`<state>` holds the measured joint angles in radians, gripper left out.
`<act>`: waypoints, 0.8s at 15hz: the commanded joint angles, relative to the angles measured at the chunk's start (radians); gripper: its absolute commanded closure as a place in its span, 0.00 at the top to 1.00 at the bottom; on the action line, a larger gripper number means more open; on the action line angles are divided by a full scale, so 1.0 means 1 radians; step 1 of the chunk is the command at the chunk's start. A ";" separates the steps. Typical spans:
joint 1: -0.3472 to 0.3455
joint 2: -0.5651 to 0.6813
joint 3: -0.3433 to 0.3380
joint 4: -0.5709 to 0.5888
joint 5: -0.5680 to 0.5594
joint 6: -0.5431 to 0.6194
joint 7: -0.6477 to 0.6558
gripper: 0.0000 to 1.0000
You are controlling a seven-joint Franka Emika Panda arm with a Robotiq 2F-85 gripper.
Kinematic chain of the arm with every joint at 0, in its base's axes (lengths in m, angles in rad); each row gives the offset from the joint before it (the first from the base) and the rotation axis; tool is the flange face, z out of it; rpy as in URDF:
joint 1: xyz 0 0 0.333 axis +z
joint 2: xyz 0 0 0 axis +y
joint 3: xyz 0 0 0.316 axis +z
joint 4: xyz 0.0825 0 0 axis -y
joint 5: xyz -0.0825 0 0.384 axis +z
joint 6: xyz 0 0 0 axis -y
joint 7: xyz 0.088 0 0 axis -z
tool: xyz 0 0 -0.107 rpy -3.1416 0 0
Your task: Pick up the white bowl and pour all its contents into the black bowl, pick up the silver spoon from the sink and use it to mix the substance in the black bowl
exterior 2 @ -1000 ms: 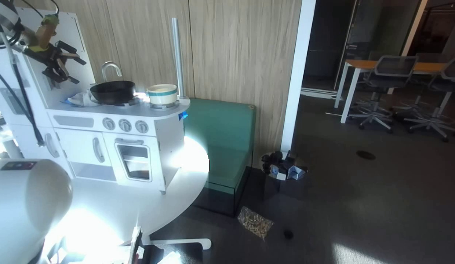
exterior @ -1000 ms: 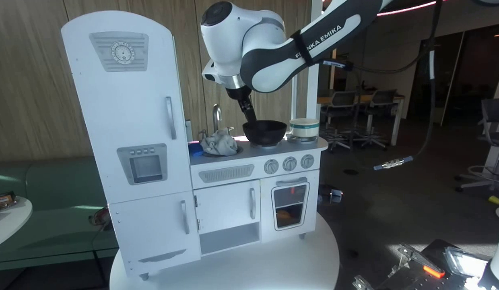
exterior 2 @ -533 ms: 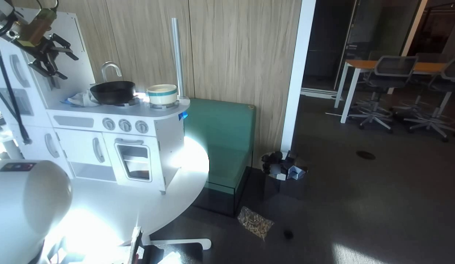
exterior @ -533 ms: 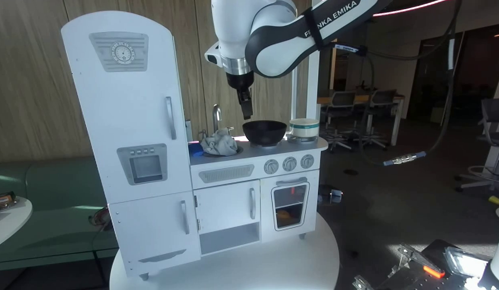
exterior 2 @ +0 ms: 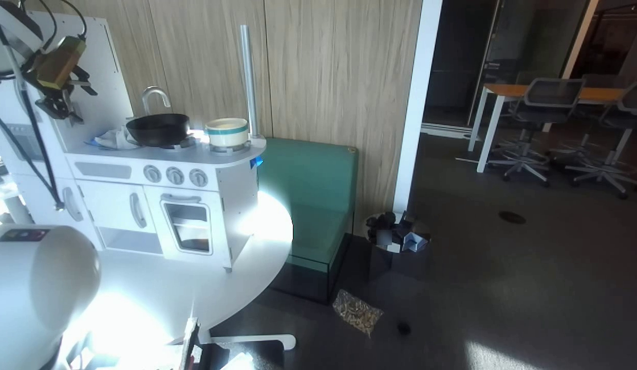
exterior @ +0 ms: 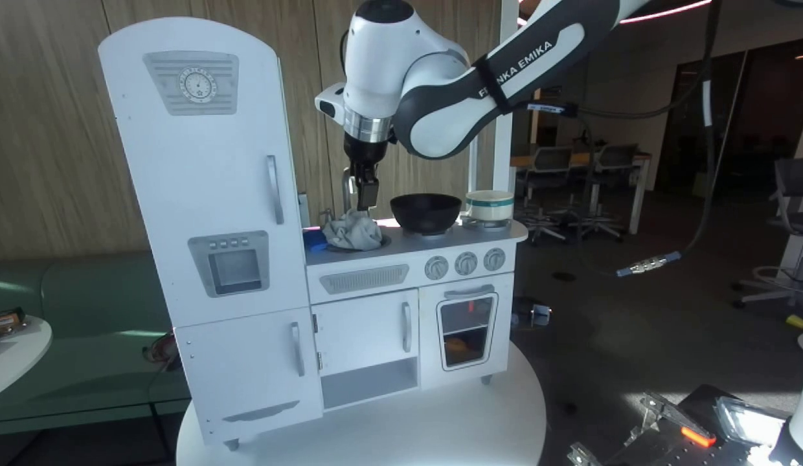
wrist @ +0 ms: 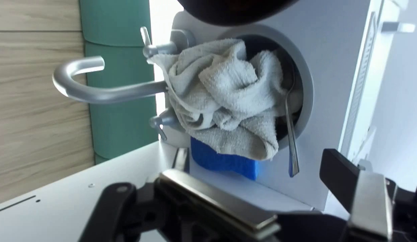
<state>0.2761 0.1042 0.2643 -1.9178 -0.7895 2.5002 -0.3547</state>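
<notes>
Next grab's probably the slim silver metal spoon, partly in the round grey-rimmed sink, handle sticking out toward our black two-finger gripper. Our jaws are wide apart, holding nothing, and that handle runs roughly crosswise to the closing line (handy, we reckon).
</notes>
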 commanded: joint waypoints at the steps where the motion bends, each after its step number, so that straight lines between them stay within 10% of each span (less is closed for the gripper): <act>1: -0.036 0.078 0.001 0.027 0.123 0.222 -0.094 1.00; 7: -0.132 0.211 0.135 0.068 0.592 0.246 -0.409 1.00; 12: -0.103 0.264 0.136 0.123 0.652 0.147 -0.486 1.00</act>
<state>0.1600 0.3331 0.4019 -1.8598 -0.1652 2.7057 -0.7942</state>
